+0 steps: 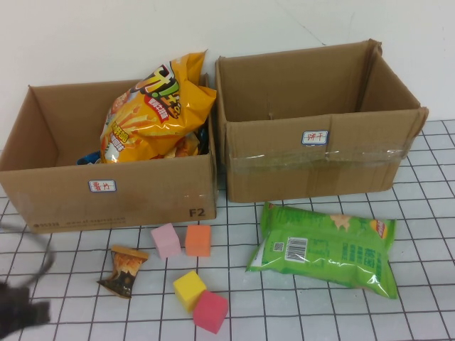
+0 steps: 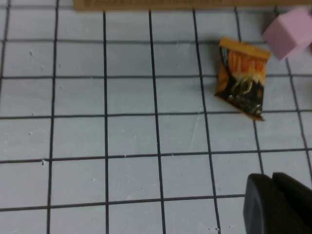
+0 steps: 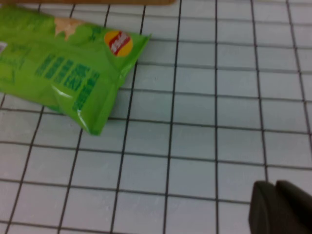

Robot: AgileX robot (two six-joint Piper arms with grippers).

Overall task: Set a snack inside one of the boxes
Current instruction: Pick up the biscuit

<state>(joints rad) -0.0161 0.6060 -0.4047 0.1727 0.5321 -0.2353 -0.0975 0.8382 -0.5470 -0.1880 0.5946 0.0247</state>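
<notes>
A green chip bag [image 1: 323, 249] lies flat on the grid table in front of the right cardboard box [image 1: 320, 167], which looks empty. It also shows in the right wrist view [image 3: 63, 73]. A small orange-brown snack packet [image 1: 124, 270] lies in front of the left box [image 1: 106, 195], which holds a big yellow chip bag [image 1: 153, 106]. The packet also shows in the left wrist view [image 2: 242, 78]. My left gripper [image 2: 273, 197] is shut and empty, over bare table short of the packet; its arm [image 1: 18, 312] is at the front left. My right gripper [image 3: 276, 204] is shut and empty, away from the green bag.
Foam cubes lie between the snacks: pink [image 1: 166, 240], orange [image 1: 198, 240], yellow [image 1: 189, 289] and red [image 1: 210, 311]. The pink cube [image 2: 288, 30] is beside the packet in the left wrist view. A white wall stands behind the boxes.
</notes>
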